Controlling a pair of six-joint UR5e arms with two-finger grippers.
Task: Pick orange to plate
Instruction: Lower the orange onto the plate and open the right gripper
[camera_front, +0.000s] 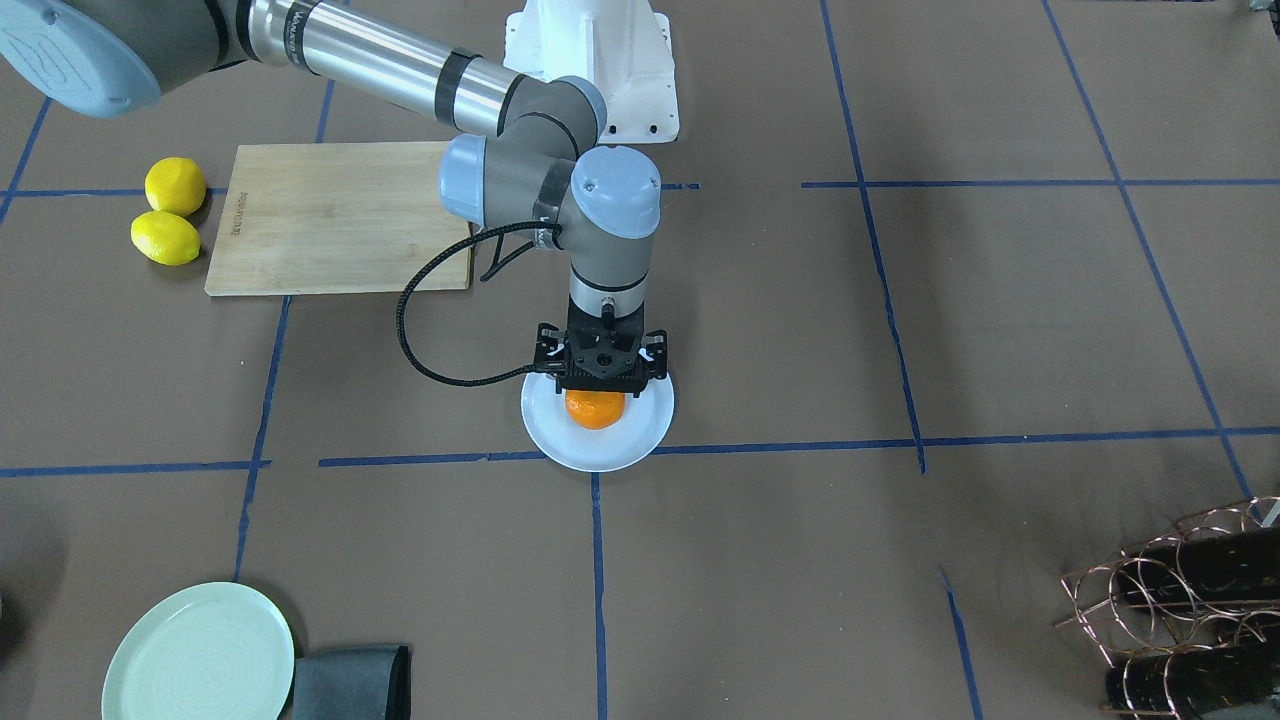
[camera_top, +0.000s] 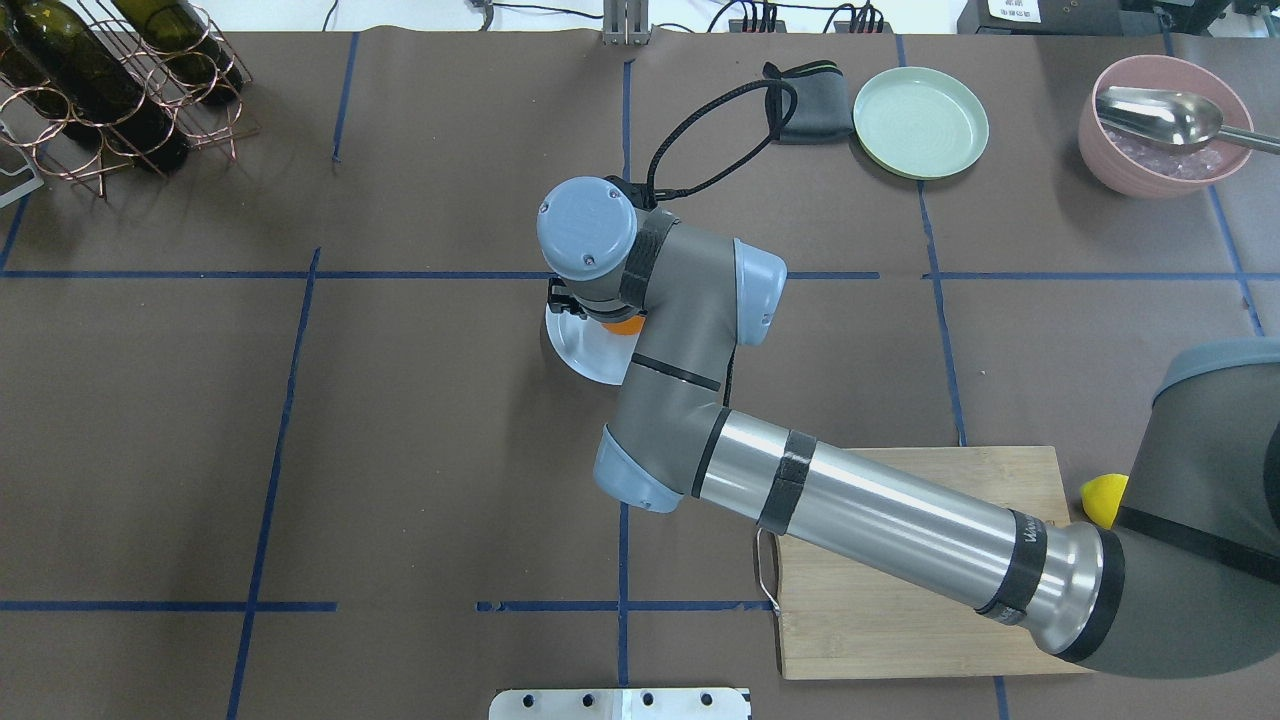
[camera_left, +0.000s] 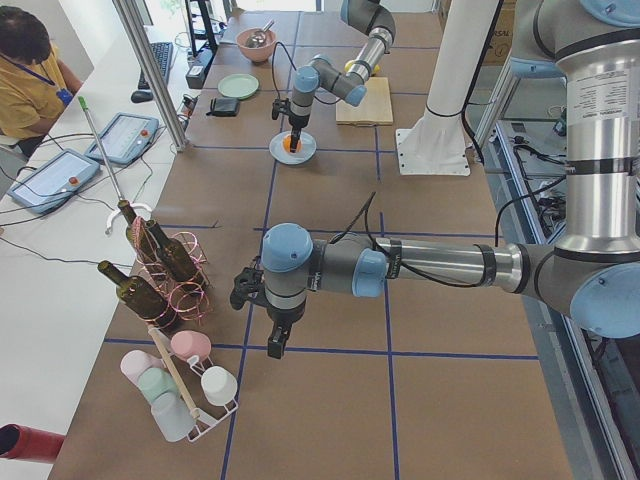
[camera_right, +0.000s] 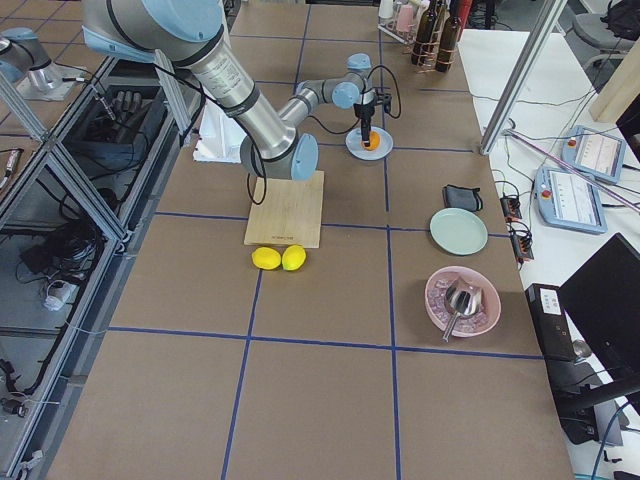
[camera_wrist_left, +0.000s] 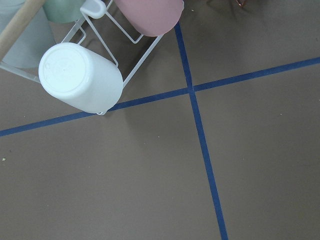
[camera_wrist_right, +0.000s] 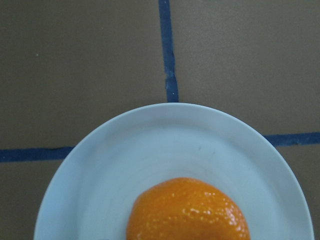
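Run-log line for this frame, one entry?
phase: placing | orange on plate | right gripper directly above orange, open | left gripper far from plate, state unclear

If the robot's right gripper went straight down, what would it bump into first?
Most likely the small round bright orange fruit, which sits directly under the right gripper on the round white plate. How much gap is left between them is hard to judge.

Two lemons (camera_front: 166, 238) are lying beside a wooden cutting board (camera_front: 340, 218); a green plate (camera_front: 199, 653) is sitting at the table's edge.
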